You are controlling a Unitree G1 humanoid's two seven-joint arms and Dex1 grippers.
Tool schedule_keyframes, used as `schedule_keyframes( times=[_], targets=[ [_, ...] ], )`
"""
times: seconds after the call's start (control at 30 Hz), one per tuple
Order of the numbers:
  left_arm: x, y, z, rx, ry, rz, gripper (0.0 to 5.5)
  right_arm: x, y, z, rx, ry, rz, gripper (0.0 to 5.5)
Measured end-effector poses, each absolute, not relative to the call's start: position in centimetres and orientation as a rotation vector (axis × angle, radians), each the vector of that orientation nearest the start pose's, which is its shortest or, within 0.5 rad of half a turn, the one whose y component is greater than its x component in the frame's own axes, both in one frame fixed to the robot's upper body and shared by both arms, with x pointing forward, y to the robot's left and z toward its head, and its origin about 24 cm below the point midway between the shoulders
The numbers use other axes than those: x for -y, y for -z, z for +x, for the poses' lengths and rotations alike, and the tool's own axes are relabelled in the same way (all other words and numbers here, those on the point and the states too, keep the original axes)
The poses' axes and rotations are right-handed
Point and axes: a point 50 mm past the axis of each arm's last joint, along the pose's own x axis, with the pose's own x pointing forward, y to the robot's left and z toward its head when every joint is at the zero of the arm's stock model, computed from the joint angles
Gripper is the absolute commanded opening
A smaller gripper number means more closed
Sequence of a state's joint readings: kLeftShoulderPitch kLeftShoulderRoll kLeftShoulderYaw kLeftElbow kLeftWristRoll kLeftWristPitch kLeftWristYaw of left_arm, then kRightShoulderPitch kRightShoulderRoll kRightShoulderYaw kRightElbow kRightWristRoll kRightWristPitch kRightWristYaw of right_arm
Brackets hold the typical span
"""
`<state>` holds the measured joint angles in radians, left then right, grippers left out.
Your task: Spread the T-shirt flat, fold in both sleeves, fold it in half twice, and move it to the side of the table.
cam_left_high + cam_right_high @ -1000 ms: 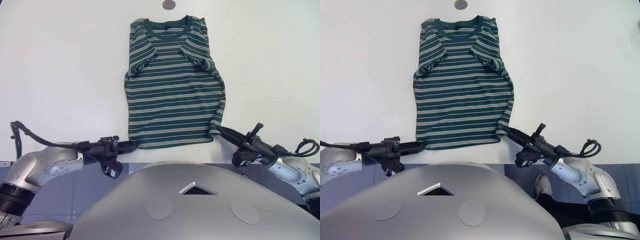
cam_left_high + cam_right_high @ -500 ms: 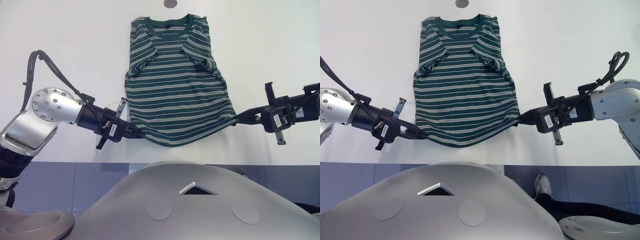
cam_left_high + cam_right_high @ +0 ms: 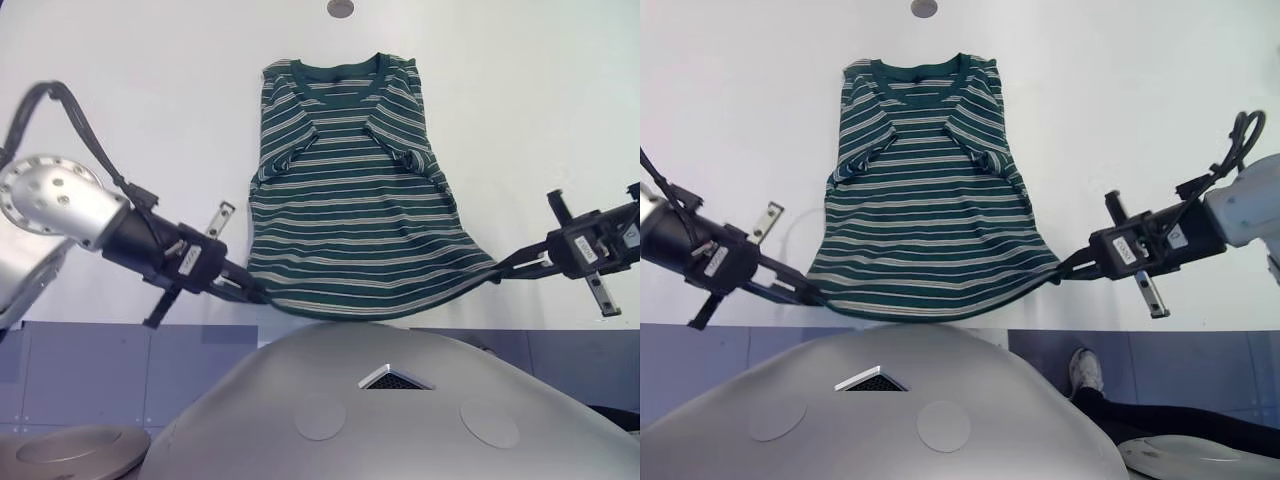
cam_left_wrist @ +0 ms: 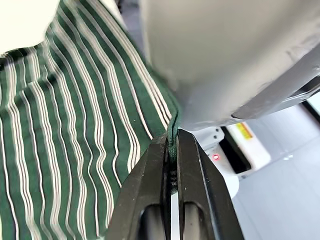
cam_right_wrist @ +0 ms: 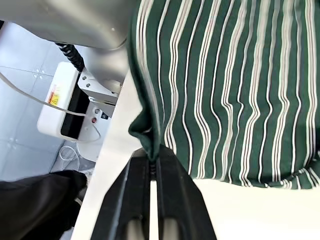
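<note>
Green-striped T-shirt (image 3: 350, 200) lies with sleeves (image 3: 400, 125) folded in, left gripper (image 3: 255, 294) and right gripper (image 3: 498, 272) each pinching a hem corner; both halvings and the move aside seemingly remain.

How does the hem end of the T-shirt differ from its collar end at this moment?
The hem is pinched at both corners, by the left gripper and the right gripper; nothing holds the collar. The hem is pulled wider than the collar end. Both show the same green and white stripes.
</note>
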<state>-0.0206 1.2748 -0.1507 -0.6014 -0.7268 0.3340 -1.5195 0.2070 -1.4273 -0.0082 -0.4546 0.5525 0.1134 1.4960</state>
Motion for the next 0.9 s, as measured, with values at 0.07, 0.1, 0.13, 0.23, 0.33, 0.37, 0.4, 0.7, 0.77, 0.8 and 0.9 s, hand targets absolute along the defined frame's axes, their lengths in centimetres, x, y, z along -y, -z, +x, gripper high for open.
schedule_keyframes(
  times=[0.07,0.1,0.13,0.23,0.33,0.37,0.4,0.7,0.77,0.8,0.9],
  targets=[
    [-19.2,-15.9,15.8,-0.613,2.011,0.374,0.00,23.2,-15.8,16.0,-0.719,-1.789,-0.608,0.00],
    [-19.4,-16.1,15.6,-0.642,2.025,0.349,0.00,22.9,-16.1,15.7,-0.729,-1.813,-0.578,0.00],
    [-19.5,-16.2,15.4,-0.669,2.034,0.339,0.00,22.7,-16.4,15.3,-0.740,-1.836,-0.560,0.00],
    [-19.9,-16.0,14.5,-0.740,2.054,0.295,0.00,22.0,-16.6,13.9,-0.787,-1.906,-0.516,0.00],
    [-19.4,-16.0,13.0,-0.768,2.118,0.256,0.00,21.3,-16.7,12.2,-0.812,-1.958,-0.471,0.00],
    [-19.3,-16.1,12.7,-0.769,2.131,0.250,0.00,21.2,-16.7,12.0,-0.819,-1.959,-0.467,0.00],
    [-19.1,-16.4,12.4,-0.756,2.147,0.243,0.00,21.1,-16.8,11.8,-0.821,-1.962,-0.468,0.00],
    [-19.5,-16.7,25.8,-0.534,1.775,0.280,0.00,25.9,-16.3,22.1,-0.646,-1.480,-0.539,0.00],
    [-19.6,-16.4,28.0,-0.533,1.708,0.246,0.00,26.1,-16.3,24.4,-0.616,-1.429,-0.552,0.00],
    [-19.6,-16.5,29.2,-0.522,1.672,0.236,0.00,26.2,-16.4,25.7,-0.597,-1.395,-0.561,0.00],
    [-19.7,-16.3,31.8,-0.507,1.580,0.275,0.00,26.0,-15.8,28.9,-0.587,-1.344,-0.576,0.00]
  ],
)
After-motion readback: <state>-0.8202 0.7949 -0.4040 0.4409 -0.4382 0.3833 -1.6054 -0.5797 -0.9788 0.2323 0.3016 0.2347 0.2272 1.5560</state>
